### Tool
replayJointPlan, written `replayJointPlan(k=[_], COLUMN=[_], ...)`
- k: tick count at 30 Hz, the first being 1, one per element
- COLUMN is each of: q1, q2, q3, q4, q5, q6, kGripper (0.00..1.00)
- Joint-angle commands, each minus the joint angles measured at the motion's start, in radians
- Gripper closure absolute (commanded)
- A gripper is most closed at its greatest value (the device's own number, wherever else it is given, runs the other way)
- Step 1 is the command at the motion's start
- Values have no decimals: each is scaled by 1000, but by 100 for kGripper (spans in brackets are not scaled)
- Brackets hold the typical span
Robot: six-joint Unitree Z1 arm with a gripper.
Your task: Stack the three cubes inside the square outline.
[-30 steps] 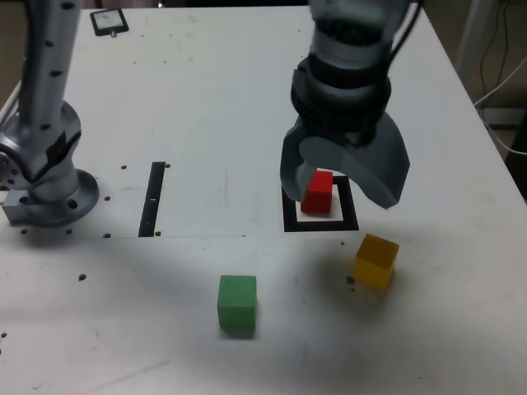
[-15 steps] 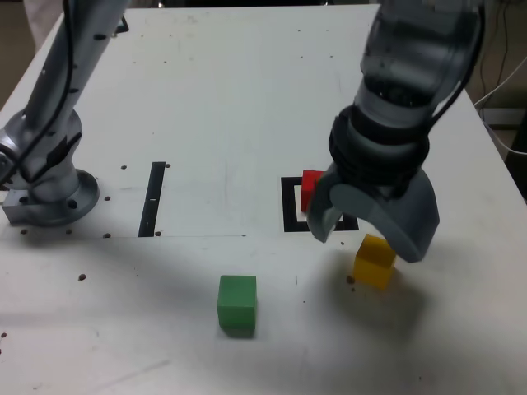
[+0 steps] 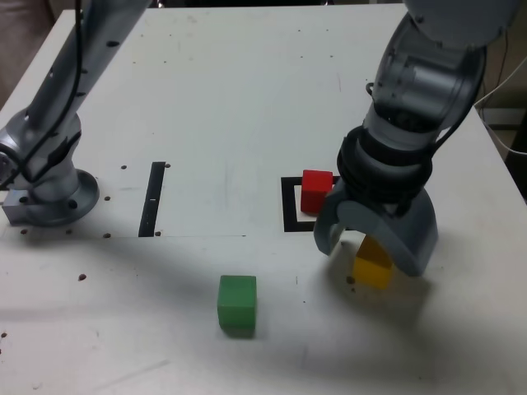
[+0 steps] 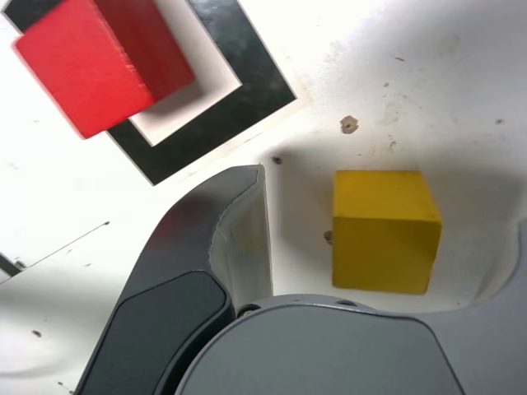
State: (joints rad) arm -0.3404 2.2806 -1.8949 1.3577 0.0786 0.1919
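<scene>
Cubes: three on the white table [image 3: 247,99], none stacked. Gripper [image 3: 375,243] lowered over yellow cube [image 3: 372,263], jaws spread wide, one on each side of it. In the wrist view, clear gap between yellow cube [image 4: 384,232] and the near jaw; far jaw seen only at the frame edge. No contact visible; nothing held. Yellow cube resting on the table, just outside the square outline [image 3: 290,206], toward the camera and the exterior view's right. Red cube [image 3: 316,191] sitting inside the outline; in the wrist view red cube [image 4: 95,62] lies over the white centre and the black frame [image 4: 206,119], lined up with it. Green cube [image 3: 237,304] alone near the front of the table, well apart from the other two, toward the exterior view's left. Thin black strip [image 3: 154,197] further left. Arm base [image 3: 45,177] at the left edge of the exterior view.
</scene>
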Motion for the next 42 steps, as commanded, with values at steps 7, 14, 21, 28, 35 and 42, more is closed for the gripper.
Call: replayJointPlan(k=[7,14,21,28,35,42], q1=[2,13,15,15,15,15], q2=[40,34,13,-5,-11,-48], q3=[-5,-1,34,60,55,60], q4=[-40,-48,-75,-84,-86,-93], q5=[-26,-44,-57,-64,-61,-55], q6=[5,-3,-15,-15,-14,-18], kGripper=[12,33,38,47,66,85])
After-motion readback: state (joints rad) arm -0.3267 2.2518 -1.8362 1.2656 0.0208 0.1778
